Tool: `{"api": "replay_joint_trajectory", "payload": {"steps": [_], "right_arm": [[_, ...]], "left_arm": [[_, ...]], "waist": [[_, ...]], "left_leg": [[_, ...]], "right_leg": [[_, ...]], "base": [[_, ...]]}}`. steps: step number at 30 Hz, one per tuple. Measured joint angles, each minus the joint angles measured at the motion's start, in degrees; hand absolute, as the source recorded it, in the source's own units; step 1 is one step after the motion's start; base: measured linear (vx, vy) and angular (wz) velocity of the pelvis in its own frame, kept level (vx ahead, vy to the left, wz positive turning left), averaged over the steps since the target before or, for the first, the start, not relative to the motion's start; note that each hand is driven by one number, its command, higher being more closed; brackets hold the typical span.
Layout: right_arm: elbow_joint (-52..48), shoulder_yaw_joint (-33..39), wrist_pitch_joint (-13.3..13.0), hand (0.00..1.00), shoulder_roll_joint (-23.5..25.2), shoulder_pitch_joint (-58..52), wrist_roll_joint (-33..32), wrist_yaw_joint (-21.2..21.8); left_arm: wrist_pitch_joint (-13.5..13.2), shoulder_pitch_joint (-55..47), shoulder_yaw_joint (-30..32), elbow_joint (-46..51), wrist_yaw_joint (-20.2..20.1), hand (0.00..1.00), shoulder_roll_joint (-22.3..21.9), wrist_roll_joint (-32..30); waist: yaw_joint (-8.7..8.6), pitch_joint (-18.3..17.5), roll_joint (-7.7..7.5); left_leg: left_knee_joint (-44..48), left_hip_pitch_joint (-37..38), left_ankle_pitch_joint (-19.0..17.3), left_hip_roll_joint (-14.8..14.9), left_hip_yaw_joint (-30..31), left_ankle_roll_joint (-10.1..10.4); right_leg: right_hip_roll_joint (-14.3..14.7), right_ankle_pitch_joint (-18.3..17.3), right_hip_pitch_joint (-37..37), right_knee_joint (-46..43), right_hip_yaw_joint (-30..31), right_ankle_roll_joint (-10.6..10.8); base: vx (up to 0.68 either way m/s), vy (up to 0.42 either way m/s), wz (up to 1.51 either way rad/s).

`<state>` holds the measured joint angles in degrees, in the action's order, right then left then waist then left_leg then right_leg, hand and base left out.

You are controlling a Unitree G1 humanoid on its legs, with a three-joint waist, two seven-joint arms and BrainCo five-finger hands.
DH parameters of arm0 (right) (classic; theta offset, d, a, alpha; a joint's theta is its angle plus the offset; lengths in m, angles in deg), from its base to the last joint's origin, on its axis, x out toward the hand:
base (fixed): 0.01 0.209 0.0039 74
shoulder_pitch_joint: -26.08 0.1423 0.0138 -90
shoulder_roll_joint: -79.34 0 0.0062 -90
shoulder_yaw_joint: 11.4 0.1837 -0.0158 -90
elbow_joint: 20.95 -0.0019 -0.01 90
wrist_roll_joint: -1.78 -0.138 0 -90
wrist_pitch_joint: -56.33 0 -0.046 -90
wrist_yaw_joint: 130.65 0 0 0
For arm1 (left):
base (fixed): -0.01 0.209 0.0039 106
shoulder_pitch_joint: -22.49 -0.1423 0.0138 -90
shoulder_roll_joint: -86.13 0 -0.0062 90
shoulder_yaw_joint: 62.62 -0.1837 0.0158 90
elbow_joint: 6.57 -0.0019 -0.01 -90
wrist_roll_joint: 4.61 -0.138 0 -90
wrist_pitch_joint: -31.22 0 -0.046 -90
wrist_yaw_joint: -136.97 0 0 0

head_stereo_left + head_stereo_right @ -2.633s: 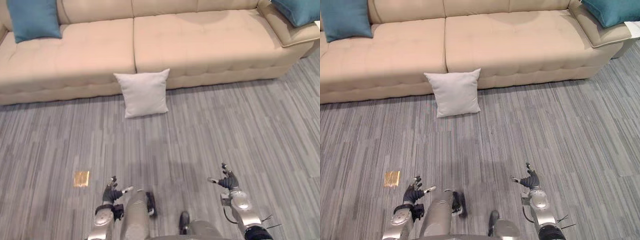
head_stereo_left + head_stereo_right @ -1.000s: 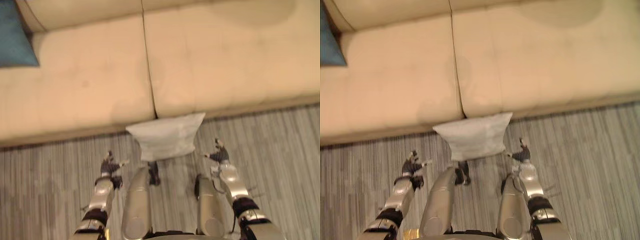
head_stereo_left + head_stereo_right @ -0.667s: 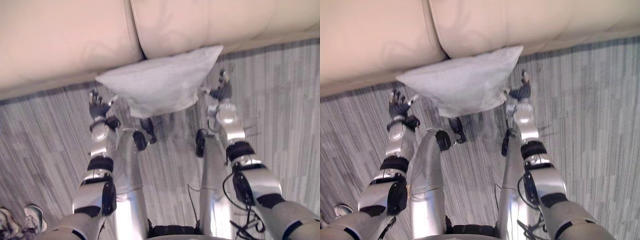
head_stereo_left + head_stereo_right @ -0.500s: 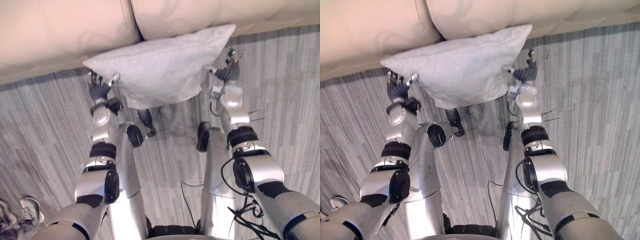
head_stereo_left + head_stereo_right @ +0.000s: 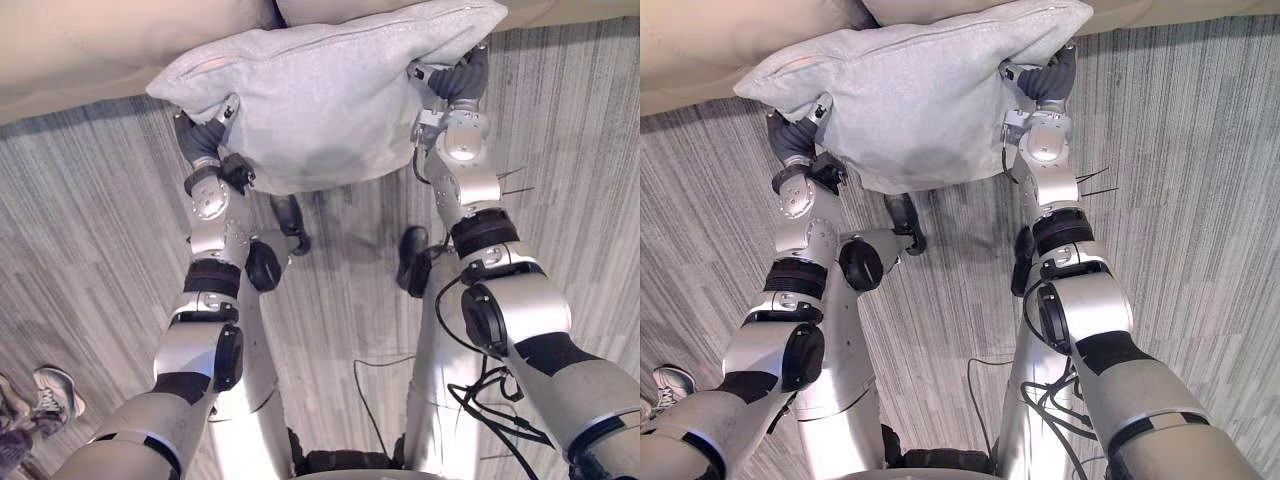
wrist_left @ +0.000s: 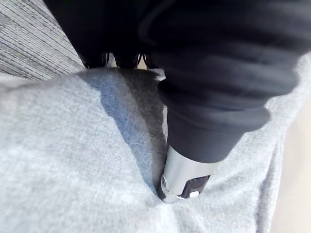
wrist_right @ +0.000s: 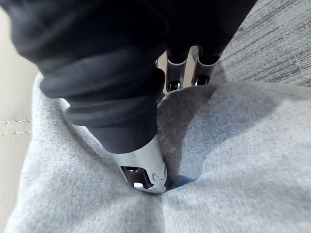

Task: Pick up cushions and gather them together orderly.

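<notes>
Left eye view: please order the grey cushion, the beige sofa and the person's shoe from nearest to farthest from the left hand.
1. grey cushion: pinched by the left hand at its side.
2. beige sofa: just beyond, at the top.
3. person's shoe: far off, lower left.

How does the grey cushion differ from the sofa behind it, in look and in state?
The cushion is light grey, the sofa beige. The cushion's cloth looks woven and dents where it is gripped; the sofa's surface looks smooth. The left hand and the right hand pinch the cushion at its side edges; neither holds the sofa. Both look soft and padded.
</notes>
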<state>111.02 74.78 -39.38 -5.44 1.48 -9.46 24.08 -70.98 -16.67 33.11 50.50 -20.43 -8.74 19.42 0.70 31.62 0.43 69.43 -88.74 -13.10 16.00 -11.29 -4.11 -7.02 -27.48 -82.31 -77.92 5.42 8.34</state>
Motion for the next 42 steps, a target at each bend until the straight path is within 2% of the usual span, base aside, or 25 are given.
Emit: {"api": "replay_joint_trajectory", "payload": {"steps": [3, 5, 6, 8, 9, 10, 11, 12, 15, 18, 20, 24, 28, 31, 32, 33, 34, 35, 36, 37, 38, 39, 40, 41, 42], "right_arm": [[-7.34, -2.88, -0.01, 1.00, 0.01, -7.54, 0.40, -0.07], [-16.43, -4.58, -0.50, 1.00, 0.12, -16.12, 2.17, -0.06], [-17.48, -4.65, -0.67, 1.00, 0.16, -17.09, 2.52, -0.06], [-28.77, -5.20, -0.91, 1.00, 0.63, -26.31, 3.47, 0.00], [-30.67, -5.31, -1.57, 1.00, 1.09, -29.38, 4.24, 0.07], [-33.62, -5.94, -2.66, 1.00, 2.28, -35.49, 5.20, 0.34], [-35.57, -6.21, -2.81, 1.00, 2.39, -38.04, 5.38, 0.45], [-39.62, -6.33, -3.12, 1.00, 2.35, -42.76, 6.14, 0.90], [-46.32, -7.89, -4.87, 1.00, 2.50, -52.77, 7.99, 3.34], [-47.86, -8.80, -6.75, 1.00, 3.06, -58.10, 9.61, 6.61], [-47.04, -9.24, -6.75, 1.00, 2.89, -60.13, 9.63, 8.52], [-42.94, -9.75, -6.70, 1.00, 2.15, -61.34, 9.59, 11.95], [-42.21, -10.13, -6.68, 1.00, 0.77, -61.04, 9.52, 14.04], [-41.88, -10.36, -6.69, 1.00, 0.20, -60.76, 9.53, 14.27], [-40.91, -10.40, -6.72, 1.00, 0.11, -60.33, 9.53, 14.28], [-40.14, -10.40, -6.72, 1.00, -0.04, -59.95, 9.53, 14.27], [-39.89, -10.40, -6.72, 1.00, -0.03, -59.87, 9.54, 14.27], [-38.37, -10.45, -6.70, 1.00, 0.06, -59.39, 9.57, 14.27], [-37.44, -10.45, -6.62, 1.00, 0.10, -59.14, 9.57, 14.27], [-35.42, -10.50, -6.38, 1.00, 0.16, -58.98, 9.55, 14.26], [-35.12, -10.56, -6.26, 1.00, 0.09, -58.92, 9.55, 14.27], [-34.78, -10.89, -6.26, 1.00, -0.11, -58.77, 9.55, 14.33], [-34.52, -11.65, -6.23, 1.00, -0.30, -58.76, 9.55, 14.34], [-34.40, -11.81, -6.23, 1.00, -0.48, -58.78, 9.55, 14.36], [-34.36, -11.82, -6.23, 1.00, -1.06, -58.87, 9.55, 14.46]], "left_arm": [[0.27, -4.87, -2.17, 4.97, 0.59, 1.00, 0.41, -0.11], [0.28, -11.42, -4.38, 12.07, 1.29, 1.00, 0.65, -2.63], [0.22, -12.22, -4.61, 13.08, 1.29, 1.00, 0.71, -2.88], [-0.32, -18.62, -6.04, 20.27, 1.29, 1.00, 0.57, -4.74], [-0.65, -20.89, -6.56, 21.58, 1.28, 1.00, 0.19, -5.16], [-1.36, -26.23, -7.83, 24.12, 1.25, 1.00, -0.03, -6.02], [-1.56, -28.33, -8.22, 25.34, 1.15, 1.00, -0.18, -6.59], [-1.85, -31.55, -9.14, 27.14, 1.01, 1.00, -0.70, -7.45], [-2.04, -40.19, -10.36, 29.86, -0.06, 1.00, -1.85, -10.27], [-2.41, -46.91, -10.42, 30.96, -1.39, 1.00, -1.95, -11.25], [-2.52, -50.79, -10.33, 31.00, -2.36, 1.00, -1.90, -11.23], [-2.54, -55.85, -10.16, 31.29, -3.42, 1.00, -1.73, -11.24], [-2.52, -58.55, -10.14, 31.97, -5.35, 1.00, -0.94, -11.30], [-2.49, -59.84, -10.14, 32.48, -6.06, 1.00, -0.87, -11.33], [-2.49, -60.27, -10.14, 32.85, -6.31, 1.00, -0.79, -11.56], [-2.49, -60.33, -10.14, 32.91, -6.37, 1.00, -0.73, -12.51], [-2.45, -60.34, -10.13, 32.91, -6.37, 1.00, -0.73, -12.53], [-1.81, -60.61, -10.13, 32.91, -6.41, 1.00, -0.57, -12.68], [-1.43, -60.76, -10.13, 32.91, -6.41, 1.00, -0.75, -12.94], [-0.92, -61.14, -10.25, 32.91, -6.42, 1.00, -1.40, -13.78], [-0.95, -61.08, -10.20, 32.93, -6.42, 1.00, -1.37, -13.92], [-1.04, -60.76, -9.88, 32.99, -6.39, 1.00, -1.18, -13.92], [-1.12, -60.59, -9.85, 32.98, -6.38, 1.00, -0.66, -13.91], [-1.13, -60.60, -9.86, 32.98, -6.38, 1.00, -0.46, -13.91], [-1.14, -60.59, -10.00, 32.98, -6.41, 1.00, -0.04, -13.92]], "waist": [[-0.05, -0.09, -0.13], [0.00, -0.56, -0.17], [0.05, -0.69, -0.22], [-0.17, -0.92, -0.35], [-0.08, -2.46, -0.67], [-0.08, -7.42, -1.77], [-0.17, -8.42, -1.92], [-0.11, -8.57, -2.04], [-0.29, -12.82, -3.25], [-0.30, -16.21, -4.31], [-0.78, -17.83, -4.42], [0.03, -17.97, -4.50], [-0.01, -20.16, -4.43], [0.16, -20.15, -4.42], [0.07, -20.14, -4.37], [0.08, -20.14, -4.38], [0.06, -20.12, -4.44], [-0.01, -20.04, -4.56], [-0.04, -19.94, -4.57], [-0.60, -19.48, -3.42], [-0.68, -19.21, -2.99], [-0.71, -19.31, -3.18], [-0.88, -19.15, -2.98], [-1.01, -19.15, -2.97], [-1.63, -19.37, -3.34]], "left_leg": [[-2.16, 5.27, 0.33, 0.56, -0.07, 0.09], [-6.68, 13.98, 0.79, 1.00, -0.36, 0.99], [-7.43, 14.99, 0.89, 1.01, -0.37, 1.16], [-13.27, 24.35, 1.26, 0.91, -0.52, 2.57], [-14.90, 26.28, 1.43, 0.90, -0.72, 2.90], [-17.94, 28.69, 1.84, 0.84, -1.36, 3.55], [-19.36, 30.76, 2.02, 0.74, -1.42, 3.82], [-21.74, 36.10, 2.48, 0.55, -1.35, 3.78], [-27.76, 46.03, 2.64, -1.23, -2.11, 4.02], [-33.89, 52.98, 3.87, -3.80, -2.66, 4.33], [-38.18, 56.48, 5.53, -5.55, -2.70, 4.21], [-42.33, 62.67, 6.28, -6.27, -3.03, 4.29], [-43.52, 65.08, 6.22, -6.40, -3.30, 4.33], [-43.44, 67.82, 5.03, -6.43, -3.43, 4.58], [-43.26, 69.38, 3.43, -6.25, -3.48, 4.90], [-42.82, 70.64, 0.84, -6.21, -3.49, 5.03], [-42.07, 70.79, 0.11, -6.22, -3.72, 4.92], [-41.27, 72.13, -2.23, -6.44, -4.27, 4.29], [-41.84, 73.13, -2.47, -6.97, -4.35, 3.89], [-43.78, 75.70, -2.66, -7.32, -4.42, 3.52], [-44.48, 76.35, -2.66, -7.28, -4.42, 3.49], [-45.81, 77.24, -2.65, -7.33, -4.41, 3.48], [-48.05, 78.27, -2.63, -7.48, -4.41, 3.51], [-48.85, 78.71, -2.50, -7.66, -4.35, 3.68], [-50.51, 79.47, -2.12, -8.60, -3.97, 4.36]], "right_leg": [[0.11, 0.05, 5.49, 2.43, -0.74, -0.09], [0.61, 1.33, 14.29, 8.04, -2.00, -1.57], [0.69, 1.52, 15.29, 8.86, -2.15, -1.65], [0.83, 2.87, 25.31, 15.97, -3.70, -2.45], [0.83, 3.21, 27.28, 17.90, -4.10, -2.44], [0.82, 4.19, 29.61, 21.51, -4.59, -2.76], [0.82, 4.61, 32.05, 23.51, -5.10, -2.76], [0.80, 5.49, 38.36, 27.35, -6.20, -2.82], [-0.30, 6.68, 49.39, 35.68, -8.06, -2.12], [-1.85, 8.14, 57.27, 43.35, -10.00, -1.55], [-2.46, 9.76, 61.64, 48.81, -10.77, -1.37], [-1.71, 12.76, 69.37, 56.38, -11.55, -1.55], [-0.97, 15.63, 72.54, 60.70, -10.25, -1.81], [-1.00, 16.08, 72.78, 57.49, -8.83, -1.65], [-0.90, 16.08, 71.40, 52.50, -7.86, -1.65], [-0.94, 16.71, 67.66, 43.79, -6.38, -2.55], [-1.13, 17.39, 65.90, 40.06, -5.86, -2.72], [-2.18, 22.12, 61.08, 30.42, -5.10, -3.34], [-2.90, 24.85, 59.44, 27.27, -5.38, -4.76], [-3.43, 23.86, 57.63, 25.07, -6.97, -7.23], [-3.35, 21.39, 57.49, 26.39, -8.07, -6.96], [-3.03, 18.47, 56.97, 31.21, -10.13, -6.71], [-1.51, 18.42, 57.00, 41.54, -11.93, -5.87], [-0.80, 18.94, 57.11, 46.04, -12.08, -5.40], [0.16, 21.41, 57.24, 55.19, -11.63, -5.11]], "base": [[0.03, -0.035, -0.05], [0.07, -0.046, -0.17], [0.09, -0.058, -0.10], [0.09, -0.054, -0.01], [0.10, -0.050, -0.04], [0.11, -0.038, -0.05], [0.25, -0.037, 0.00], [0.28, -0.021, 0.11], [0.23, 0.005, 0.16], [0.22, 0.046, 0.21], [0.18, 0.015, 0.30], [0.12, -0.023, 0.00], [0.07, 0.002, -0.14], [0.03, 0.022, -0.29], [0.01, 0.067, -0.39], [0.00, 0.080, -0.36], [-0.01, 0.090, -0.36], [0.00, 0.068, -0.23], [0.04, 0.082, -0.22], [0.07, 0.060, -0.09], [0.10, 0.060, -0.09], [0.13, 0.024, -0.05], [0.15, 0.004, -0.03], [0.21, -0.017, 0.12], [0.27, -0.043, 0.52]]}}
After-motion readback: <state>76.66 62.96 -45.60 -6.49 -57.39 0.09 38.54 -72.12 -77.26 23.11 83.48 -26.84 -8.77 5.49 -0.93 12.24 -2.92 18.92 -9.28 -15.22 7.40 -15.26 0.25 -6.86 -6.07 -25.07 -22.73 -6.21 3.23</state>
